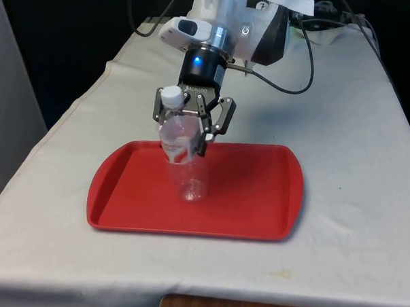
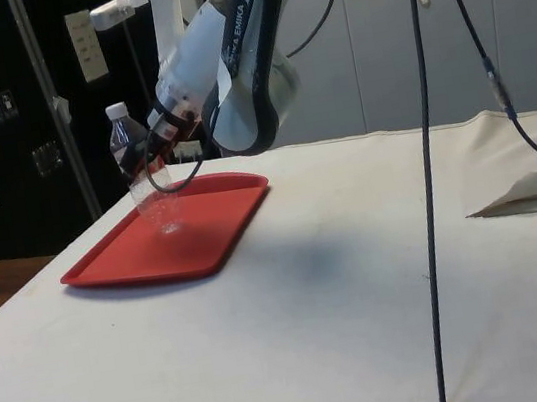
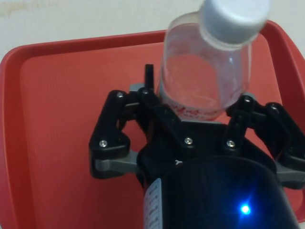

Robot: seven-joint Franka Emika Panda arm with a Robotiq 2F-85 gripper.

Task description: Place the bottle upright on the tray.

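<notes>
Claw (image 1: pixel 190 127) opens round the bottle's middle; the bottle stands on the red tray (image 1: pixel 254 199); it looks empty, light, slippery and easy to tip; holding the middle seems best.

bottle (image 1: pixel 183 161): I see clear, glossy plastic, thin-walled, with a matt white plastic cap
tray (image 1: pixel 261 198): smooth red plastic to my eye, a soft sheen on its rim
gripper (image 1: pixel 192 127): I read matt black plastic links with small bright metal screws
tablecloth (image 1: pixel 349 188): white woven cloth, matt, creased where I look
</notes>
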